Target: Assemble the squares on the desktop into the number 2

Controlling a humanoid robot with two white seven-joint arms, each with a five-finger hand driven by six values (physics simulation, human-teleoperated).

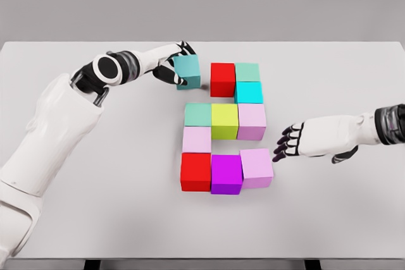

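While my left hand (169, 61) grasps a teal cube (188, 71) just left of the red cube (223, 79) at the figure's top row, my right hand (316, 138) hovers released, fingers spread, just right of the pink cube (257, 167) on the white table (95, 219).

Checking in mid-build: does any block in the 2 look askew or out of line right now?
Two do. The teal block in the left hand sits apart from the red top-row block, leaving a gap, and looks turned. The pink block at bottom right, near the right hand, is twisted and sits higher than the purple one.
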